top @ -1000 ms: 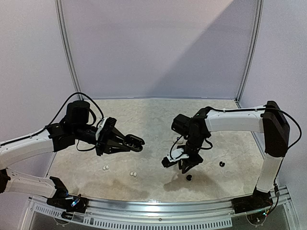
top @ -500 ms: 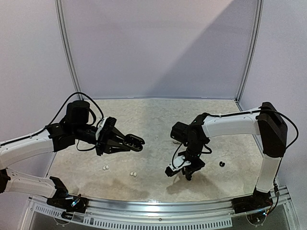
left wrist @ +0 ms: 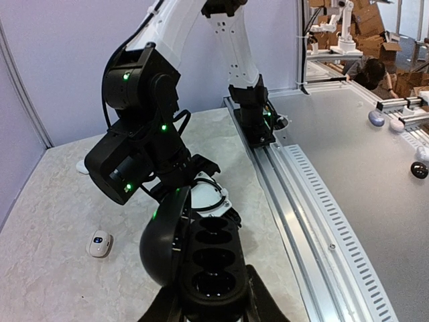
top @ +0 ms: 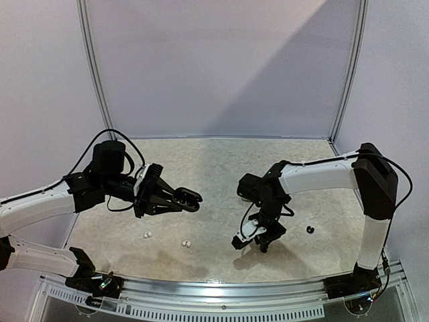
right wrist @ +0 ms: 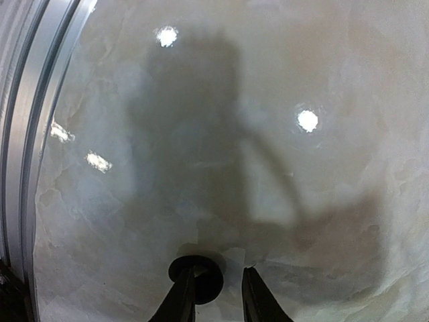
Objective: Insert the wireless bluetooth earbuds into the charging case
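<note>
One black earbud [right wrist: 205, 280] | between parted fingers [right wrist: 178, 300] of right pincer [right wrist: 218, 272] | left pincer [left wrist: 213, 305] grips charging case [left wrist: 211, 258]

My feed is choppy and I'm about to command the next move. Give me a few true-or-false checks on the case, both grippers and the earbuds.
1. The left gripper holds a black charging case with its lid open. True.
2. The case's wells already hold earbuds. False: in the left wrist view they look empty.
3. The right gripper is down at the table, its fingers apart around a black earbud. True.
4. Every earbud on the table is black. False: white earbuds lie near the front edge, below the left gripper in the top view.
</note>
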Controlling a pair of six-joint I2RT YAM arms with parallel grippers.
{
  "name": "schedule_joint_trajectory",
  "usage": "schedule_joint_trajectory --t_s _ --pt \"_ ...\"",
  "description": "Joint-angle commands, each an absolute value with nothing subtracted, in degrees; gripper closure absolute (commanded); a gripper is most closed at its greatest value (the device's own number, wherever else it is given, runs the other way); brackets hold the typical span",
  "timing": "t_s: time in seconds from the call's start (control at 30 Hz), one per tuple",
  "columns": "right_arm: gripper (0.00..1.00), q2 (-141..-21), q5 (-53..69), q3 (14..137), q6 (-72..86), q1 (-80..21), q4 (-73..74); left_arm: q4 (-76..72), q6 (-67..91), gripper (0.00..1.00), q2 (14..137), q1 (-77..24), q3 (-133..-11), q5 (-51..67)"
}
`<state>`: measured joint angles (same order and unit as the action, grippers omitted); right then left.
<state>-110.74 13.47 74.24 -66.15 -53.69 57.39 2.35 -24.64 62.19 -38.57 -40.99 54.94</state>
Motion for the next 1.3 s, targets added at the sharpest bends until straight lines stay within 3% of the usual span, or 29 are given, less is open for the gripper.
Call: schedule_joint_trajectory --t_s 0.0,0.7,1.07,1.27 --pt "0.75 -109.8 11.5 72.0 -67.4 -54.0 57.4 1.6 -24.7 1.0 61.4 -38.3 -41.0 54.8" --pt "0.8 -107.4 11.5 68.3 -67.3 -54.2 59.1 2.3 -25.1 1.0 61.7 -38.4 -41.4 54.7" --pt "0.97 -106.5 12.3 69.6 -65.0 -54.2 58.4 3.2 -25.5 1.0 62.0 -38.5 -42.0 54.6" --pt "1.0 -105.2 14.4 73.2 -58.2 -54.1 58.3 3.6 -24.7 1.0 61.9 -38.4 -42.2 53.9"
